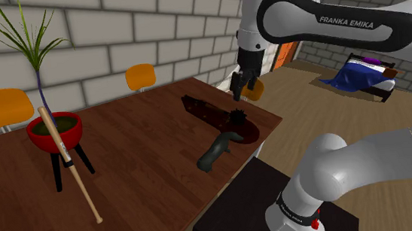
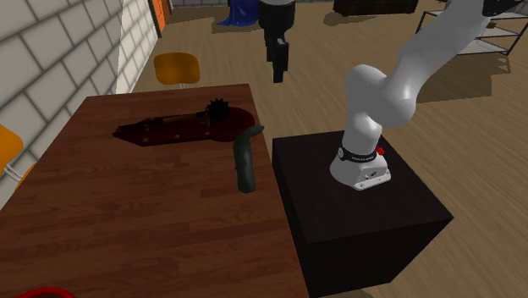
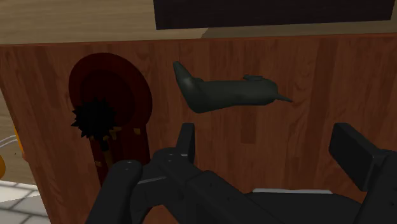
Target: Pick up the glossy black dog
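The dog [image 1: 218, 149] is a dark, glossy, long figure lying on its side on the brown wooden table [image 1: 141, 169], close to the edge beside the stand. In the second exterior view the dog [image 2: 246, 158] rests just off the end of a dark red board. The black gripper [image 1: 238, 92] hangs well above the table, over the end of that board, apart from the dog. Seen from the second exterior view, the gripper [image 2: 278, 72] is high over the table's far corner. From the wrist, the dog [image 3: 222, 94] lies beyond the open gripper [image 3: 270, 149], whose fingers [image 3: 186, 140] hold nothing.
A long dark red board [image 1: 216, 118] with a spiky black ball [image 1: 236, 117] on it lies next to the dog. A baseball bat [image 1: 71, 165] leans by a red planter [image 1: 55, 133] on a tripod. Orange chairs [image 1: 140, 76] stand behind the table. The black stand [image 2: 355, 203] adjoins the table edge.
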{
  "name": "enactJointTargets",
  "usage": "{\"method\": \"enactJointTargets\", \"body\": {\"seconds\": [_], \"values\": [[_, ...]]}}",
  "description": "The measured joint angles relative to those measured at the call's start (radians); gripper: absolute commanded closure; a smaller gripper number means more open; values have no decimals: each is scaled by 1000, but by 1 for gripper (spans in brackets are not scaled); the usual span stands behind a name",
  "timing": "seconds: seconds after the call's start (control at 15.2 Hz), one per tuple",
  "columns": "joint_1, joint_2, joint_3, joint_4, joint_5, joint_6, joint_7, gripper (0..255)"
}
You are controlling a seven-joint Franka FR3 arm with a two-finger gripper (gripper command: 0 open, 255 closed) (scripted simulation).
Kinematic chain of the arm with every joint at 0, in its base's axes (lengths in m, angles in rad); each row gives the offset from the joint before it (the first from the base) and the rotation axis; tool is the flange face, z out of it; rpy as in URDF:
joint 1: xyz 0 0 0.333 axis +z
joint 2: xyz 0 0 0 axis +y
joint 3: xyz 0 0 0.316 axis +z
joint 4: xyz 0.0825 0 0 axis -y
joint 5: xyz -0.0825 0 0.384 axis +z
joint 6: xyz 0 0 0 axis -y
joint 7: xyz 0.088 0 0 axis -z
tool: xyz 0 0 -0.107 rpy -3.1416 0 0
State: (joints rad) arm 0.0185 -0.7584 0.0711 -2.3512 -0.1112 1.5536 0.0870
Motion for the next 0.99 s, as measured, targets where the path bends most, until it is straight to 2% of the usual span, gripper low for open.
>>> {"method": "enactJointTargets", "body": {"seconds": [0.13,0.46,0.99], "values": [[-5,2,6,-13,4,13,20,0],[-46,30,69,-125,49,132,225,0],[-128,189,175,-275,110,410,582,0]]}}
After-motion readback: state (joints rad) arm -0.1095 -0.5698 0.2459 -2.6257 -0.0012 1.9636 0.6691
